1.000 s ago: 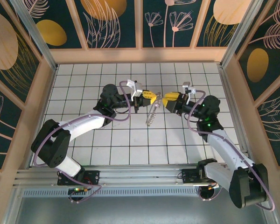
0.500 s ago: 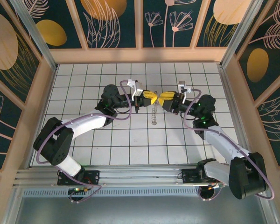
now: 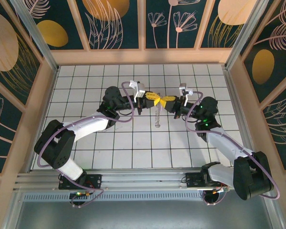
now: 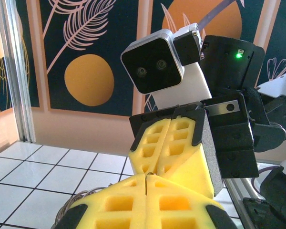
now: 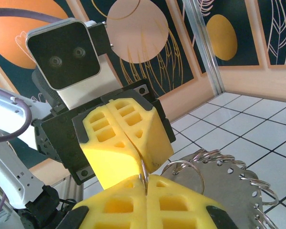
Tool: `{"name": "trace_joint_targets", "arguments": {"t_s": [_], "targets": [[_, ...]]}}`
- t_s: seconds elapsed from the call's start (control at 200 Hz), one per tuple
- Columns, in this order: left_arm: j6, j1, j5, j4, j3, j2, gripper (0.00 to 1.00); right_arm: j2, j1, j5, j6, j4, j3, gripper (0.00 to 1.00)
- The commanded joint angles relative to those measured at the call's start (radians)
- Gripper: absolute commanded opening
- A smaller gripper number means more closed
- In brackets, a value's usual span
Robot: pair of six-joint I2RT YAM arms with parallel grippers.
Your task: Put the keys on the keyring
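My left gripper [image 3: 156,100] and right gripper [image 3: 163,101] meet tip to tip above the middle of the tiled floor. Both are shut on the same thin metal keyring [image 5: 144,170], which runs from the left gripper's [image 5: 140,160] yellow pads into those of my right gripper [image 5: 145,185]. A perforated metal disc [image 5: 229,191] carrying several more small rings hangs from it, and in the top view the disc [image 3: 156,117] dangles below the tips. In the left wrist view the left gripper [image 4: 146,177] touches the right gripper [image 4: 151,169]. The keys are out of view.
The white tiled floor [image 3: 133,143] is boxed in by wooden rails and patterned wall panels [image 3: 114,24]. Purple cables loop along both arms. An aluminium rail [image 3: 143,183] with the arm bases runs along the near edge.
My right gripper has moved left to meet the left gripper and gone from open to shut on the ring. The hanging disc has swung from slanted to nearly straight down.
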Motion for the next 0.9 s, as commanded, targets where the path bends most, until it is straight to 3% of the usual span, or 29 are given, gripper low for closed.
{"name": "trace_joint_targets", "arguments": {"t_s": [0.0, 0.155, 0.24, 0.39, 0.721, 0.896], "targets": [[-0.01, -0.006, 0.015, 0.064, 0.03, 0.003, 0.0, -0.006, 0.011, -0.015, 0.0, 0.051, 0.015, 0.0], [-0.029, -0.007, -0.031, 0.047, 0.03, 0.003, 0.0, -0.011, -0.001, 0.016, 0.003, 0.026, 0.031, 0.0], [-0.029, -0.007, -0.081, 0.012, 0.03, -0.007, 0.19, -0.008, -0.011, 0.045, -0.014, -0.035, 0.051, 0.0], [-0.001, -0.006, -0.17, -0.077, 0.03, -0.056, 0.34, 0.008, -0.033, 0.054, -0.027, -0.113, 0.09, 0.0], [0.042, 0.01, -0.259, -0.302, 0.12, -0.114, 0.46, 0.086, -0.086, 0.002, -0.065, -0.244, 0.204, 0.0], [-0.049, 0.05, -0.229, -0.307, 0.162, -0.059, 0.47, 0.154, -0.11, -0.005, -0.062, -0.294, 0.284, 0.0]]}}
